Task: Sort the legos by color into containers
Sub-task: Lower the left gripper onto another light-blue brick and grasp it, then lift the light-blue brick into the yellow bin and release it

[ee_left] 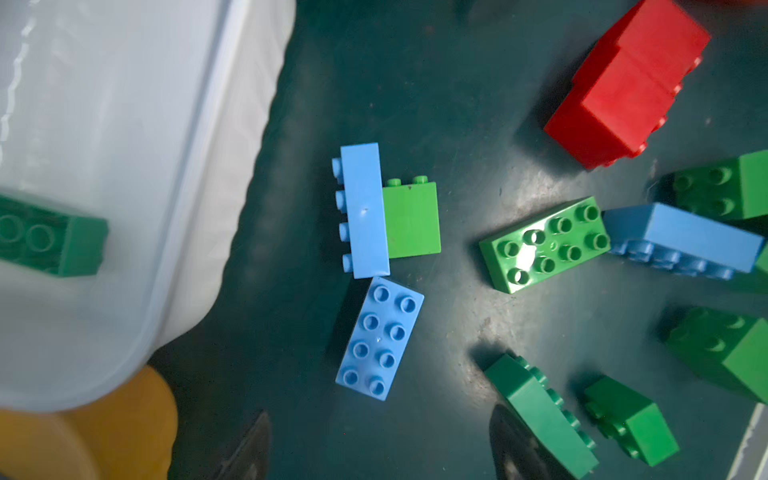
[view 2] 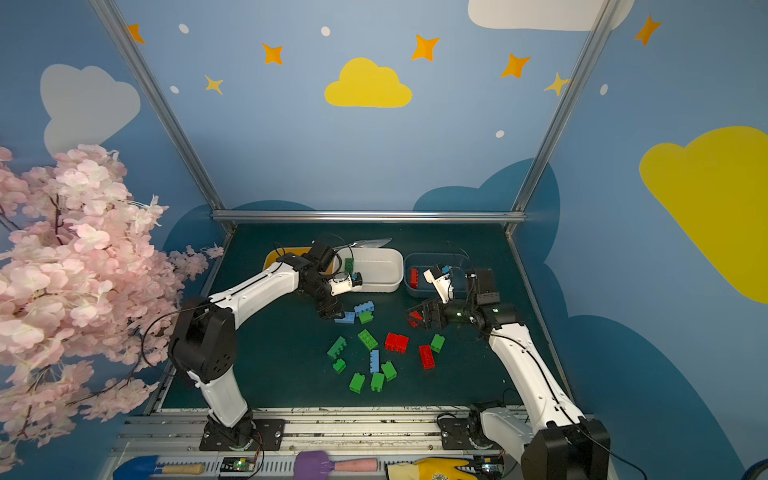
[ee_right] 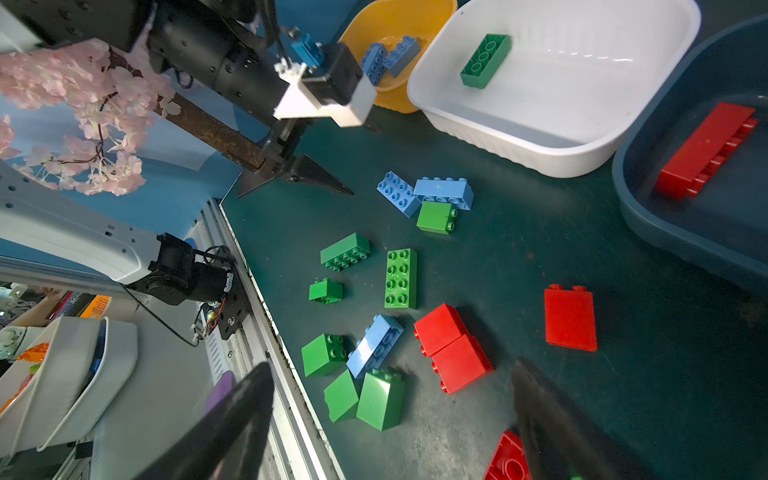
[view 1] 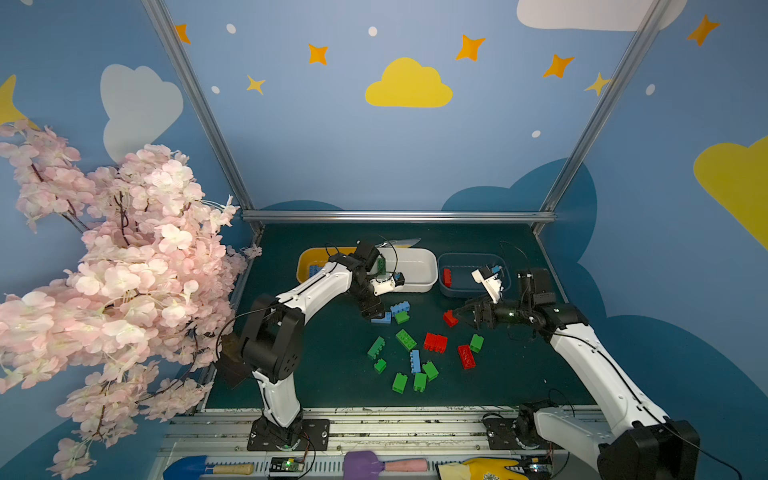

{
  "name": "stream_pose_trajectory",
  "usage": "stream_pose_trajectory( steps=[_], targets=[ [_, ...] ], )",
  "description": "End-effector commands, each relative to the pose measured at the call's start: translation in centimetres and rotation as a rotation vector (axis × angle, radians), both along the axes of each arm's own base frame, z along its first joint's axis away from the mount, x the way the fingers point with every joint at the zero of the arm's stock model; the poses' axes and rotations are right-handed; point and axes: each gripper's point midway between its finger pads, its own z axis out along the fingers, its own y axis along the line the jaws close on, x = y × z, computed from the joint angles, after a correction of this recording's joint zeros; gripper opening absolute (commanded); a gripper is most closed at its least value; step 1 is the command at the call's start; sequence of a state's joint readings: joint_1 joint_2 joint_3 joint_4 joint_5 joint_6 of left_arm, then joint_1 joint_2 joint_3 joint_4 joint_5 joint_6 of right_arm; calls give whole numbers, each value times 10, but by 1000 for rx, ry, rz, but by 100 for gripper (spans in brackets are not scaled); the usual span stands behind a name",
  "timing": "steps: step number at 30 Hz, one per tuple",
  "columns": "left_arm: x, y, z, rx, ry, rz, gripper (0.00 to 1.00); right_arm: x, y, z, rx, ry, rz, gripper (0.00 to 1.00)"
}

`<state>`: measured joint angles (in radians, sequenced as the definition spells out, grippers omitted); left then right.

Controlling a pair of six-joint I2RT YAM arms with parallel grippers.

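Note:
Three containers stand in a row at the back: a yellow tub (view 1: pixel 305 259) holding blue legos (ee_right: pixel 388 58), a white tub (view 1: pixel 417 272) holding a green lego (ee_right: pixel 485 60), and a dark blue tub (view 1: pixel 465 291) holding a red lego (ee_right: pixel 706 149). Loose red, green and blue legos lie on the mat. My left gripper (ee_left: pixel 380 453) is open and empty, hovering beside two blue legos (ee_left: pixel 380 338) and a green one (ee_left: pixel 411 220). My right gripper (ee_right: pixel 390 436) is open wide, low over the mat, with red legos on the mat below and beyond its fingers, not clamped.
A pink blossom branch (view 1: pixel 104 266) overhangs the left edge of the mat. A metal frame rail (view 1: pixel 399 216) bounds the back. A metal scoop (view 1: pixel 401 242) lies behind the white tub. A blue shovel (view 1: pixel 187 467), a purple spatula (view 1: pixel 365 463) and a yellow glove (view 1: pixel 486 467) lie past the front rail.

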<state>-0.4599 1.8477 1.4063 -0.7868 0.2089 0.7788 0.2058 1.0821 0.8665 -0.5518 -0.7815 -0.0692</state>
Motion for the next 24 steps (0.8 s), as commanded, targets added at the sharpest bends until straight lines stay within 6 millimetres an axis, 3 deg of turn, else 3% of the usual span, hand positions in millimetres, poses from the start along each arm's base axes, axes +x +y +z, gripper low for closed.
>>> stream_pose_trajectory(
  steps=[1,10,20,24],
  targets=[
    [10,-6,-11,10,-45,-107,80,-6,-4,-6,-20,12,-1,88],
    [16,-14,-49,24,-27,-142,72,-8,-6,-9,-30,28,-7,88],
    [7,-17,-69,43,12,-168,56,-6,-9,-10,-34,33,-13,88],
    [6,-15,-67,51,11,-153,34,-6,-9,-10,-34,35,-15,88]
  ],
)
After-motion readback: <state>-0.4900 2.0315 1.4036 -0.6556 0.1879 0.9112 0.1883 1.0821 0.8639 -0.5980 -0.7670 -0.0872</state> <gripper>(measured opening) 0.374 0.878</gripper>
